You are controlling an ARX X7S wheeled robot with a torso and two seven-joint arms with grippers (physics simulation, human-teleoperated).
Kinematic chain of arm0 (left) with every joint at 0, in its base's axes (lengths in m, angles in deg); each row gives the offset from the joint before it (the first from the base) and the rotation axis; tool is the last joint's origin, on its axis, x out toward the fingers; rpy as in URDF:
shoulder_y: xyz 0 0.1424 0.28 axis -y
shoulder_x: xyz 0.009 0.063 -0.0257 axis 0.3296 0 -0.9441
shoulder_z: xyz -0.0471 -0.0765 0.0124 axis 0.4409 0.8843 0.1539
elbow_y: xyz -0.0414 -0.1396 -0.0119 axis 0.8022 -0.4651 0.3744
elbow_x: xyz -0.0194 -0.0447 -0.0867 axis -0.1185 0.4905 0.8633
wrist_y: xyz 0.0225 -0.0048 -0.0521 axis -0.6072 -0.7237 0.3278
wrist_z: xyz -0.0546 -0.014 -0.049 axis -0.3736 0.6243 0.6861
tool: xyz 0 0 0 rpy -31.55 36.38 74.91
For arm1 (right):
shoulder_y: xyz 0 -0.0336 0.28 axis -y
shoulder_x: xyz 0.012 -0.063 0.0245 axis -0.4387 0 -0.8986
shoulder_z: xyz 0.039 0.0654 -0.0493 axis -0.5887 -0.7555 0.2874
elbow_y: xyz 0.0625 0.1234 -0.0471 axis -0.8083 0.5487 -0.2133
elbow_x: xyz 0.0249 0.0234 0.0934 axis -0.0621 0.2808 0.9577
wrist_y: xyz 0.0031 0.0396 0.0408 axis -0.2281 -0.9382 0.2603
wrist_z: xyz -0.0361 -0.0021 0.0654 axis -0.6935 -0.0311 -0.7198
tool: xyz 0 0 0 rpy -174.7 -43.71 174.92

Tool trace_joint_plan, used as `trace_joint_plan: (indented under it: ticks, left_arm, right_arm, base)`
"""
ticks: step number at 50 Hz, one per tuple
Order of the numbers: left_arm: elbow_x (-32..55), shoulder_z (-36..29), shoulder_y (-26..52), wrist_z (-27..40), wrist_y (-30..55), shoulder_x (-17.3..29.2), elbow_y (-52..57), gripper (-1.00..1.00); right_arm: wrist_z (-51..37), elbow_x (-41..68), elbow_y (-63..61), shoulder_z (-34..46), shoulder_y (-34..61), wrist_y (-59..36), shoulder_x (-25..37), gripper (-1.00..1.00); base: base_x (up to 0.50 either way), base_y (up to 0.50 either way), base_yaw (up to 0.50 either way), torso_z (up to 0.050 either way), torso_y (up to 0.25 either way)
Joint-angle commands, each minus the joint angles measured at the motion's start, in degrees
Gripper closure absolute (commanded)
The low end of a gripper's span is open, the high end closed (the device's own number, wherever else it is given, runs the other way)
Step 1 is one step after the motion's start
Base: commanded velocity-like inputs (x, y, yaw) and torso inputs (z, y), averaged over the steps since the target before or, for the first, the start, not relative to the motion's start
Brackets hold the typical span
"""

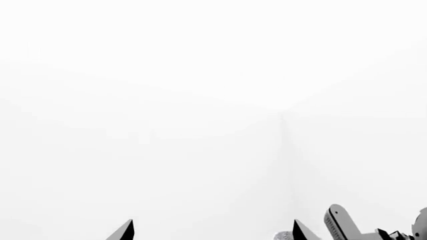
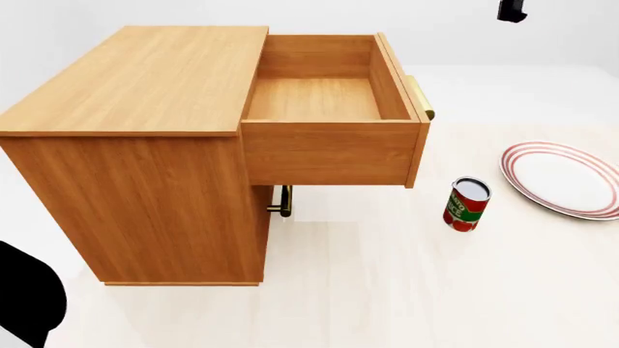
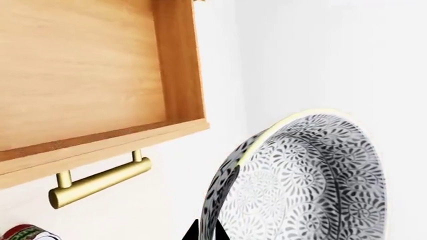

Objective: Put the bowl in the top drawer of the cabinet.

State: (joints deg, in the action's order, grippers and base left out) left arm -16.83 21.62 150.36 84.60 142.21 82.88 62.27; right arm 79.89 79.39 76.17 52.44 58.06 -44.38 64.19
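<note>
The bowl (image 3: 307, 185), blue-grey with a dense white floral pattern, hangs tilted on edge in the right wrist view. My right gripper (image 3: 208, 232) is shut on its rim, one dark fingertip on each side of the wall. Beside it the top drawer (image 2: 324, 98) of the cabinet (image 2: 135, 145) stands pulled out and empty, its brass handle (image 3: 100, 182) facing the bowl. The bowl is out of the head view, where only a black part of the right arm (image 2: 511, 10) shows at the top right. My left gripper (image 1: 213, 232) is open against white background.
A red can (image 2: 467, 204) stands on the pale floor in front of the drawer. A flat white plate with red rim rings (image 2: 566, 177) lies to its right. The lower drawer's brass handle (image 2: 280, 201) shows under the open drawer.
</note>
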Motion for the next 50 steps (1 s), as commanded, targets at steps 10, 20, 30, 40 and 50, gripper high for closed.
trace_joint_plan:
  ticks: [10, 20, 30, 40, 50]
  left_arm:
    - [2.98, -0.28, 1.44, 1.05, 0.08, 0.64, -0.57, -1.0]
    - [3.13, -0.51, 1.92, 0.1, -0.42, 2.04, 0.1, -1.0]
    - [8.85, 0.79, 4.9, 4.46, 1.46, 3.73, 0.64, -1.0]
    - [9.8, 1.51, 5.21, 4.34, 1.06, 5.44, 0.99, -1.0]
    - [9.39, 2.43, 4.01, 3.05, -0.16, 6.53, 1.82, -1.0]
  right_arm:
    - [10.63, -10.54, 4.55, -16.85, -0.99, 3.88, -8.17, 1.0]
    - [13.65, -11.4, 4.55, -19.83, -0.85, 1.91, -11.24, 1.0]
    - [15.93, -11.85, 4.55, -20.54, -1.25, 0.07, -13.68, 1.0]
    - [17.04, -8.93, 4.55, -18.4, -0.65, -0.46, -15.1, 1.0]
    - [16.01, 1.97, 4.54, -8.3, 1.6, 0.14, -15.11, 1.0]
  base:
    - [0.0, 0.0, 0.0, 0.0, 0.0]
    - [0.0, 0.0, 0.0, 0.0, 0.0]
    - [0.0, 0.0, 0.0, 0.0, 0.001]
    - [0.0, 0.0, 0.0, 0.0, 0.0]
    - [0.0, 0.0, 0.0, 0.0, 0.0]
